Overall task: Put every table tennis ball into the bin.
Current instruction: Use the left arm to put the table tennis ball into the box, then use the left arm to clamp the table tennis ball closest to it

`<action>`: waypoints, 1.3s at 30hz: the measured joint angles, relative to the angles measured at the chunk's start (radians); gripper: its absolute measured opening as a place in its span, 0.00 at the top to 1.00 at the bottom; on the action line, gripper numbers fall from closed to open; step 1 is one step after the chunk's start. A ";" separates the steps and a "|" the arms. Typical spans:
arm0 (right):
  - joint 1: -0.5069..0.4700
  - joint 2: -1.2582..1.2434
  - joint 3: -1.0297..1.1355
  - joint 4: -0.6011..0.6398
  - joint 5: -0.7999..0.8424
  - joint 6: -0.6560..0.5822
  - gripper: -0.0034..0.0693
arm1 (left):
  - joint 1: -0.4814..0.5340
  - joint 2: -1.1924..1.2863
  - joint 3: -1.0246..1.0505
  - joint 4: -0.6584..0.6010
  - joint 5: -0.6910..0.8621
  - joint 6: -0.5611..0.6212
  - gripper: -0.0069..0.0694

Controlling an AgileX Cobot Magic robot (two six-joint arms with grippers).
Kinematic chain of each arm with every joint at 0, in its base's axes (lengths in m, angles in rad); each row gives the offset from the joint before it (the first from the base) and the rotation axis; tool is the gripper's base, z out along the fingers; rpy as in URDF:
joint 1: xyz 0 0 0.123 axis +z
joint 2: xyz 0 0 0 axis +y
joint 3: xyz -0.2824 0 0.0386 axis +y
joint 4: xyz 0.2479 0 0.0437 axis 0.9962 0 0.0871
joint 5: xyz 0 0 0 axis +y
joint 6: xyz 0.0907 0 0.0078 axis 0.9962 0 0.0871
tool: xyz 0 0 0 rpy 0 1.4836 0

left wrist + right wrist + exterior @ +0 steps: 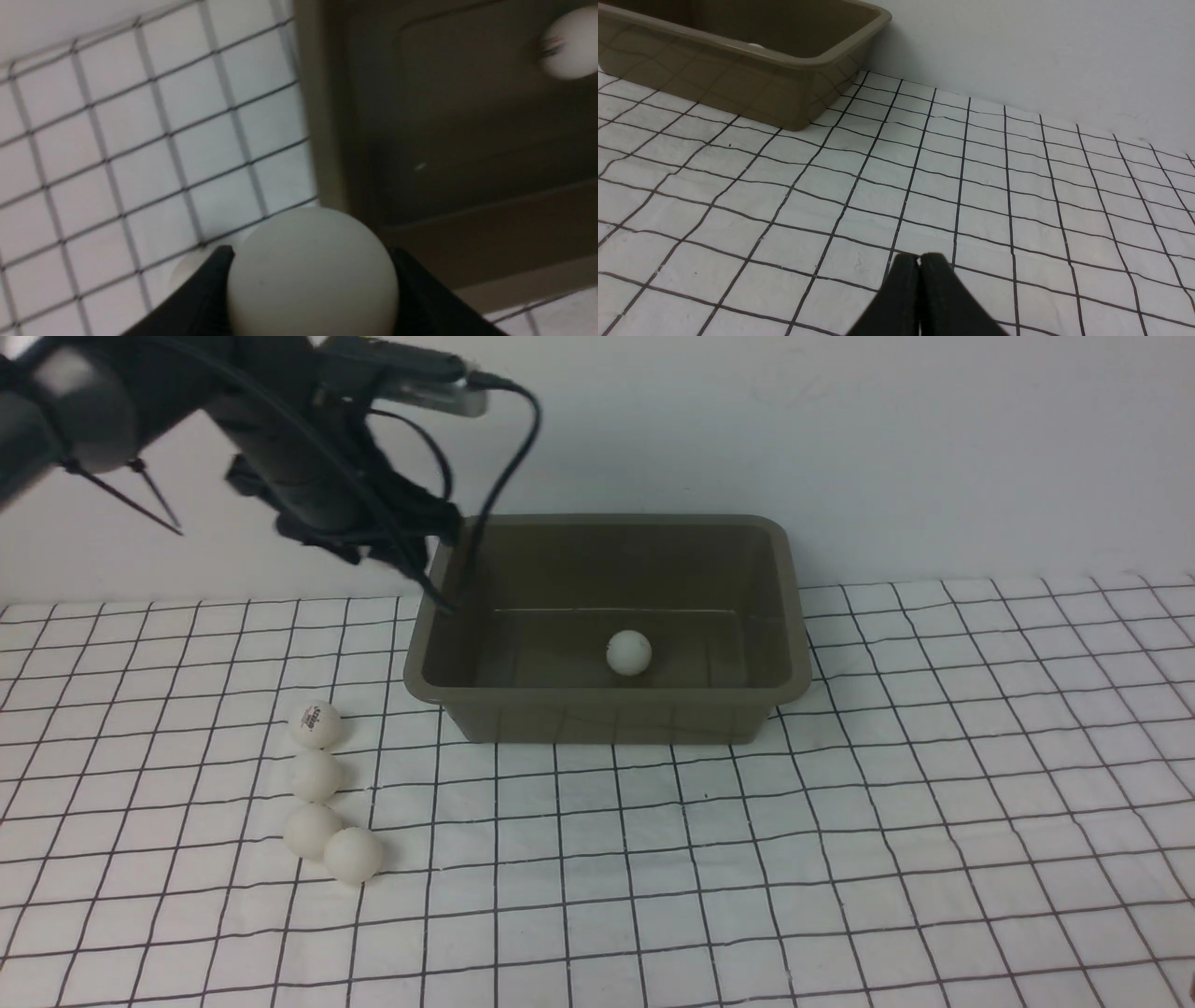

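White black-gridded cloth point(840, 859), pale wall behind. Olive-brown rectangular plastic bin point(607, 723), 12 o'clock of centre. Left gripper point(310, 254), at bin's 10 o'clock corner, fingers clamped on matte white table tennis ball point(313, 289). Right gripper point(920, 261), fingers pressed together, empty. Second ball point(628, 651) on bin floor. Cluster of four more balls point(316, 776) on cloth, bin's 8 o'clock.

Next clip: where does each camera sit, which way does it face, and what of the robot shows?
Front view: between the arms, facing forward over the grid cloth at the bin; the left arm shows at upper left.
Left wrist view: mounted behind the left pincer, shut on a table tennis ball; looks down at the bin's rim.
Right wrist view: mounted behind the right pincer, which is shut; low, facing the bin's corner.
Shared: the bin, in all three views.
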 joint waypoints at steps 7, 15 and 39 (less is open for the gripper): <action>0.000 0.000 0.000 0.000 0.000 0.000 0.98 | -0.130 0.134 -0.063 0.008 -0.097 0.001 0.46; 0.000 0.000 0.000 0.000 0.000 0.000 0.98 | -0.134 0.227 -0.073 0.010 -0.106 0.001 0.44; 0.000 0.000 0.000 0.000 0.000 0.000 0.98 | -0.134 0.098 -0.197 0.167 0.148 0.028 0.27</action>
